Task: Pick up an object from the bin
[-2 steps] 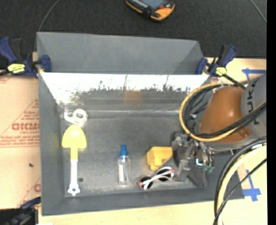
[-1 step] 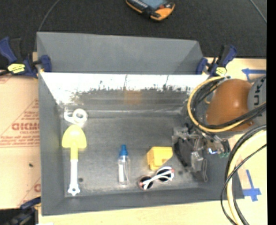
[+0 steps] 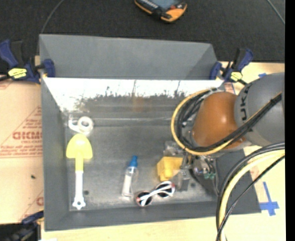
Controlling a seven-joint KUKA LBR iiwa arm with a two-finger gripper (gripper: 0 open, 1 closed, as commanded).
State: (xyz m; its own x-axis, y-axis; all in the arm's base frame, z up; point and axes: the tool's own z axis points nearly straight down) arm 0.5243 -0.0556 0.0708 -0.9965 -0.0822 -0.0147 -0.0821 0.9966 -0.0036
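We have the gripper [image 3: 184, 173] down beside the yellow block [image 3: 166, 168], cannot tell if it grips, and lifting is left.

White glare across the far wall of the bin [image 3: 137, 90], duller floor, shade under the arm [image 3: 260, 115]

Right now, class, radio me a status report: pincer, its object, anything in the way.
Pincer low at right of bin, beside yellow block. Striped black-and-white piece close below block. Blue-capped bottle further left.
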